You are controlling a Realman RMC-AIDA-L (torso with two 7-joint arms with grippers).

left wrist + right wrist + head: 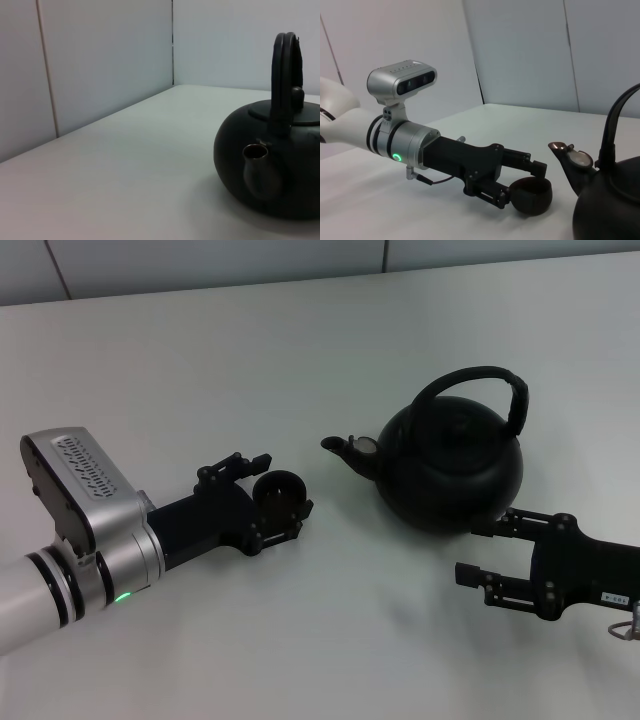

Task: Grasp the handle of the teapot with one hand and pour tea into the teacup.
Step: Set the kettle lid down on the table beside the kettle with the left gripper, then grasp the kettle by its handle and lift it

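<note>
Here we see a squat matte black teapot point(447, 465) with an arched handle point(478, 380) mid-table; the left gripper point(272, 490) clasps the small dark teacup point(279, 492), the right gripper point(480, 550) spread open just beside the pot.

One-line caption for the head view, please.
Left gripper closed around the teacup near the teapot spout; right gripper open beside the pot, handle untouched.

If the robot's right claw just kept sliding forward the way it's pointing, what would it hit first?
Probably the teapot: the open right gripper points up-left at the pot's lower body, close beside it. It sits low, well under the handle.
</note>
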